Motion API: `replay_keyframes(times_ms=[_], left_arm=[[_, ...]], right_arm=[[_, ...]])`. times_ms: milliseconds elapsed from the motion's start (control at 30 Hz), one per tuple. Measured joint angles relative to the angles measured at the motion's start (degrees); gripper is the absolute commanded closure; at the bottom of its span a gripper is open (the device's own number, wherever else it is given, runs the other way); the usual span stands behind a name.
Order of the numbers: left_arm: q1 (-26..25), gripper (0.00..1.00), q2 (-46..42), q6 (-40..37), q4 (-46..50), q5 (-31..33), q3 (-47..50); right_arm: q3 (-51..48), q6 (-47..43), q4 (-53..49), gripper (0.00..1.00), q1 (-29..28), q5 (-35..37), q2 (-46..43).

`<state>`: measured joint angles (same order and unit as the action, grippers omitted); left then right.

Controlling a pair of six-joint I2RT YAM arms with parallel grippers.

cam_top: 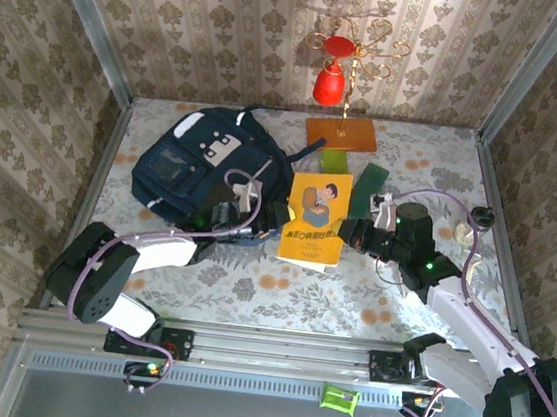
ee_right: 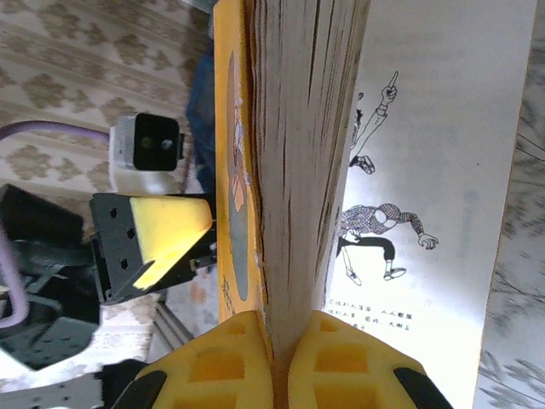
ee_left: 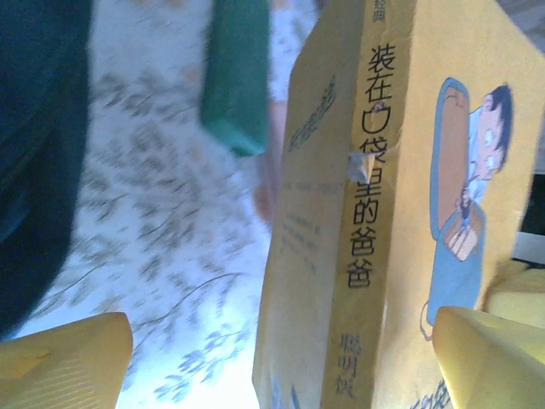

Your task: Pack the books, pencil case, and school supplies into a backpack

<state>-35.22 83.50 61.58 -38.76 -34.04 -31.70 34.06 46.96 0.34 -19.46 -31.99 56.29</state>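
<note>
Yellow foam tips the right pincer (ee_right: 279,362), which is clenched on the page edge of the yellow book (cam_top: 316,218) at mid-worktop (cam_top: 250,286). The left pincer (ee_left: 277,366) stands released, its fingers (ee_left: 68,362) wide apart either side of the book's spine. Farther back lie the backpack (cam_top: 198,164) to the left and a light green piece (cam_top: 334,162) and a dark green piece (cam_top: 369,191) just behind the book.

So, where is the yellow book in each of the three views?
Top external: yellow book at the centre of the picture.
Left wrist: in the right half, spine upright.
Right wrist: centre, edge-on, right claw shut on it.
Shared landmark: the dark blue backpack, left of the book each time.
</note>
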Motion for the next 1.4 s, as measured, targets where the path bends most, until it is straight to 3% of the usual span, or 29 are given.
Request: replay_keyframes(times_ms=[100, 300, 467, 600, 667, 733, 800, 833, 967, 1000, 1400], left_arm=[[0.39, 0.13, 0.00, 0.68, -2.32, -4.17, -2.64], [0.83, 0.45, -0.02, 0.46, -3.19, -9.46, -8.39], [3.21, 0.65, -1.40, -1.14, 0.50, -10.38, -8.66], [4.20, 0.88, -2.43, -3.08, 3.72, -10.78, -8.81], [4.26, 1.00, -2.73, -4.15, 4.44, -10.84, -8.81], [4.26, 1.00, -2.91, -4.59, 4.98, -10.75, -8.81], [4.26, 1.00, -3.17, -4.72, 5.18, -10.78, -8.81], [4.28, 1.00, -3.45, -4.76, 5.14, -10.95, -8.79], [4.35, 1.00, -5.14, -4.00, 2.93, -12.04, -8.79], [4.46, 1.00, -5.29, -3.32, 1.68, -12.31, -8.79], [4.57, 1.00, -5.35, 5.22, -10.64, -14.67, -8.79]], right_arm=[[1.99, 1.09, 1.27, 1.00, -0.44, -1.42, 0.24], [5.55, -0.39, 1.42, 1.00, -1.49, -3.23, 3.23], [7.65, -4.72, -1.51, 1.00, -0.59, -3.26, 4.85], [7.65, -6.27, -2.03, 1.00, -0.15, -3.76, 6.56], [7.63, -6.54, -1.97, 0.94, 0.00, -4.35, 7.80], [7.65, -6.95, -1.88, 0.81, 0.15, -4.94, 8.72], [7.69, -7.65, -1.99, 0.59, 0.20, -5.14, 8.81], [7.72, -8.02, -2.10, 0.40, 0.42, -5.09, 8.81], [7.72, -8.04, -1.27, 0.04, 1.92, -5.35, 8.83], [7.72, -7.61, -0.50, 0.00, 2.19, -5.86, 9.01], [7.78, -4.57, 15.04, 0.02, -1.97, -12.63, 13.75]])
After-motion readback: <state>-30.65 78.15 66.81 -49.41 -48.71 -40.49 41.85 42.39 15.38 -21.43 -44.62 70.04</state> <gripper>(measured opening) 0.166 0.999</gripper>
